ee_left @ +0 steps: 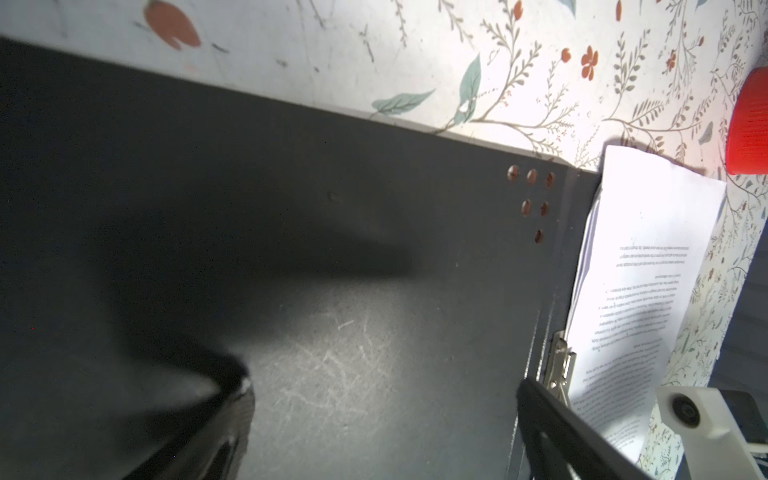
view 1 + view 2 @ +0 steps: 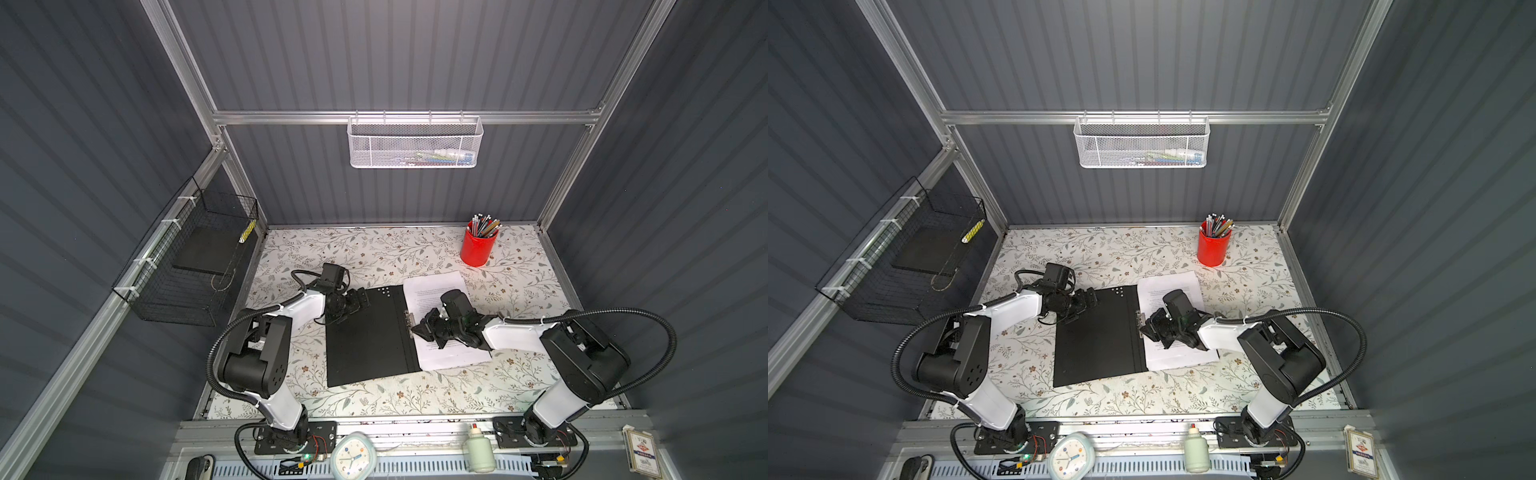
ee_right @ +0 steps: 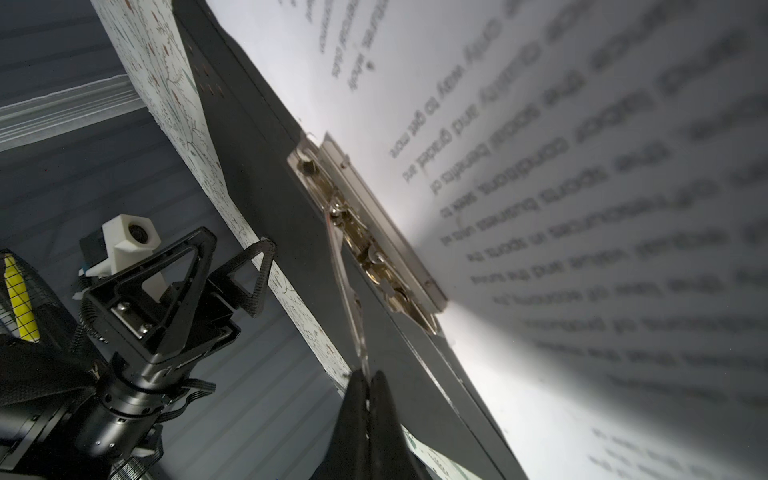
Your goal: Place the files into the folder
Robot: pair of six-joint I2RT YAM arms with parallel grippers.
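Jaws of R gripper (image 2: 415, 328) pinch shut on clip lever (image 3: 353, 299), L gripper (image 2: 360, 301) gapes wide at 10 o'clock of open folder (image 2: 365, 345), files (image 2: 432, 286) at 3 o'clock by spine; risk: thin lever slips from tips, clip snaps, sheets skew.

Looks low along the black inside of the folder (image 3: 257, 174), lying open on the floral surface (image 3: 145, 50). Shows the right gripper (image 3: 368, 380) pinched tight on the tip of the clip lever (image 3: 347, 291), angled up off the metal spine clip (image 3: 374, 241). Finds the files (image 3: 582, 208) against that clip, print blurred. Catches the left gripper (image 3: 239, 241) at the folder's far edge, fingers spread.
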